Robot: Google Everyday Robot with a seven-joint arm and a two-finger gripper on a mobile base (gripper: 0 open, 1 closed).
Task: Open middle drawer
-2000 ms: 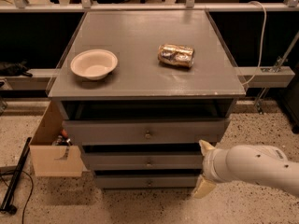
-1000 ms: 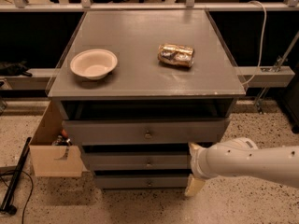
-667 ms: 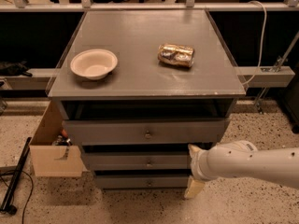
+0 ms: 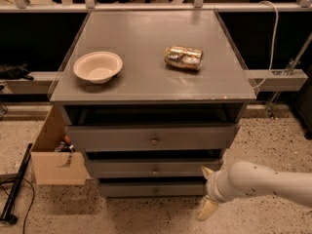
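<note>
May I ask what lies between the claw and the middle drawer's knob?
Camera view: only the middle drawer front separates its knob from the claw, low right.

The gripper [image 4: 206, 191] has dropped lower beside the lowest drawer [image 4: 155, 190].

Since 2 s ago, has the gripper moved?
Yes, downward. The gripper had its upper fingertip level with the top drawer's lower edge; now it sits beside the middle drawer's right end.

You've got 3 grey drawers: top drawer [image 4: 112, 138], middle drawer [image 4: 122, 168], bottom drawer [image 4: 126, 190], w/ 1 knob [image 4: 155, 171] apiece, so 3 knobs. On the counter [image 4: 146, 33]: 1 bowl [image 4: 97, 67], 1 shiny crumpled item [image 4: 184, 57]. 1 cardboard box [image 4: 58, 167]. 1 end effector [image 4: 207, 191], low by the cabinet's front right corner.
</note>
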